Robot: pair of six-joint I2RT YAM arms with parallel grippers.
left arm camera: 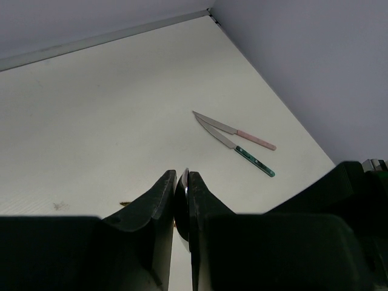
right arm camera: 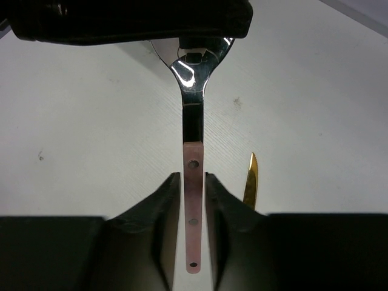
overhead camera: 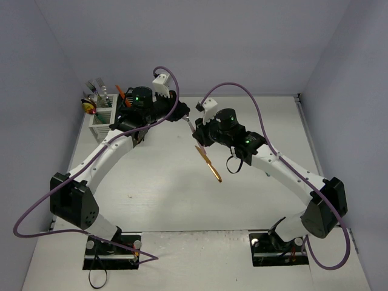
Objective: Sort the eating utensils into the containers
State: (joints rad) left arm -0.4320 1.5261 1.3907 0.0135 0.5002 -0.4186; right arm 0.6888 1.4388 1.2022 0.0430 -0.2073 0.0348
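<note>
A spoon (right arm camera: 193, 103) with a silver bowl and a pink handle hangs between both grippers above the middle of the table (overhead camera: 189, 123). My left gripper (left arm camera: 182, 174) is shut on its bowl (left arm camera: 183, 195); it shows in the top view (overhead camera: 182, 115). My right gripper (right arm camera: 193, 177) has a finger on each side of the pink handle with a thin gap on both sides; it shows in the top view (overhead camera: 197, 131). The white caddy (overhead camera: 102, 121) stands at the far left with several utensils in it. I cannot make out the black caddy.
A gold knife (overhead camera: 211, 165) lies on the table under the right arm and shows in the right wrist view (right arm camera: 250, 179). A pink-handled knife (left arm camera: 235, 130) and a teal-handled knife (left arm camera: 241, 151) lie side by side near the right wall.
</note>
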